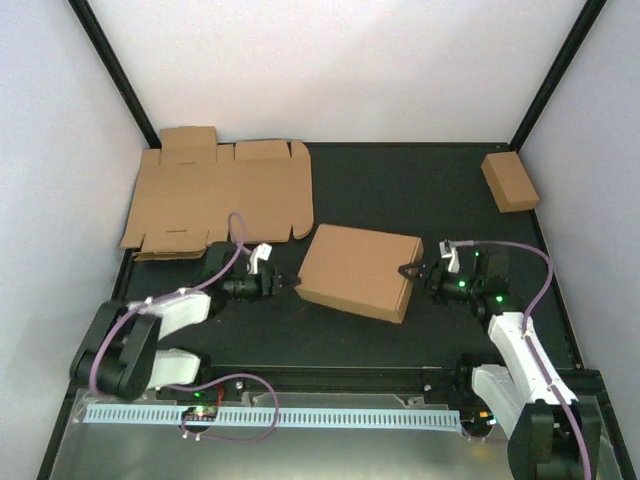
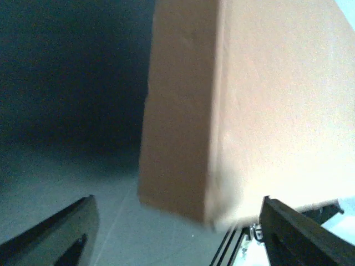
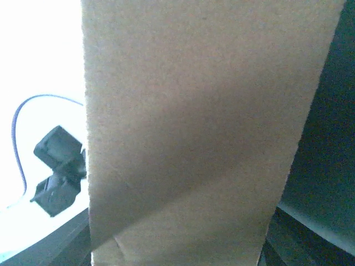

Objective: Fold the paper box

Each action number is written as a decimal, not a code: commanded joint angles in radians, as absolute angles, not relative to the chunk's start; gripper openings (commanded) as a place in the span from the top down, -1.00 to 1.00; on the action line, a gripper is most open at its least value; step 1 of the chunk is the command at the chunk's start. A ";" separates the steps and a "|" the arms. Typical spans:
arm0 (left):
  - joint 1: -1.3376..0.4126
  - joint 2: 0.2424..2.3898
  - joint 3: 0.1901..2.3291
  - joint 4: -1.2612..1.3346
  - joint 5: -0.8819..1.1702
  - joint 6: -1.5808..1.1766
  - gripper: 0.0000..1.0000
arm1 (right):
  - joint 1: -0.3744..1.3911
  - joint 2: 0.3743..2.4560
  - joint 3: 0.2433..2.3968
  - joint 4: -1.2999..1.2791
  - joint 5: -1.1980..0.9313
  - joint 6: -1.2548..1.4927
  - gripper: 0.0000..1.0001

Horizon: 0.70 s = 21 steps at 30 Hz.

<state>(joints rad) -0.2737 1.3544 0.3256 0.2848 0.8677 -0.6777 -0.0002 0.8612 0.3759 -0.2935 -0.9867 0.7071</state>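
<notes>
While the paper box (image 1: 360,272) lies closed and flat on the black table mat (image 1: 400,180), it sits directly between the two pairs of jaws, turned a little askew with one side facing each gripper. Its lid face is up, and all four edges read as crisp folds.

At the box's left corner is the left gripper (image 1: 290,283). Its jaws stand well apart: in the left wrist view the fingers (image 2: 61,235) flank the corner with mat showing between finger and cardboard. At the opposite edge, the right gripper (image 1: 412,270) straddles the box's side wall. Its fingers (image 3: 55,246) lie close against either face, but I cannot tell whether they press.

Bare mat runs beyond both sets of jaws toward the far wall, and a narrower band lies on the near side, between the jaws and the perforated white strip (image 1: 300,415) along the table's front rail.

Beyond and outward of the left jaws, the flat cardboard blank (image 1: 215,195) reaches the mat's left edge. A second edge shows under its near side, so the sheet count is unsure. Beyond and outward of the right jaws, well apart, lies one small closed box (image 1: 510,182) near the right wall.

By count there are one folded box, one small box, and two arms.
</notes>
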 commanded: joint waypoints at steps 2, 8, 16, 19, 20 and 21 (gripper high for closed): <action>-0.268 1.036 0.488 -0.045 0.772 -0.613 -0.80 | -0.023 0.796 0.536 -0.290 -0.840 0.848 -0.22; -0.273 0.831 0.582 -0.172 0.723 -0.632 -0.90 | -0.051 0.728 0.691 -0.554 -0.395 0.982 -0.16; -0.280 0.758 0.562 -0.202 0.775 -0.651 -0.91 | -0.056 0.573 0.895 -0.844 0.197 1.100 0.17; -0.281 0.742 0.553 -0.216 0.792 -0.639 -0.91 | -0.063 0.663 0.990 -0.939 0.305 1.095 0.24; -0.281 0.739 0.554 -0.225 0.796 -0.633 -0.91 | -0.077 0.699 1.024 -0.977 0.318 1.099 0.27; -0.281 0.736 0.554 -0.233 0.803 -0.627 -0.91 | -0.096 0.731 1.046 -1.001 0.319 1.101 0.29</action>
<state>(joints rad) -0.2760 0.7605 0.5514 -0.1841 0.7654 -0.6430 -0.0578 0.6231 0.9627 -0.8608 0.1120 1.0660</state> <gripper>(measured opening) 0.954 0.671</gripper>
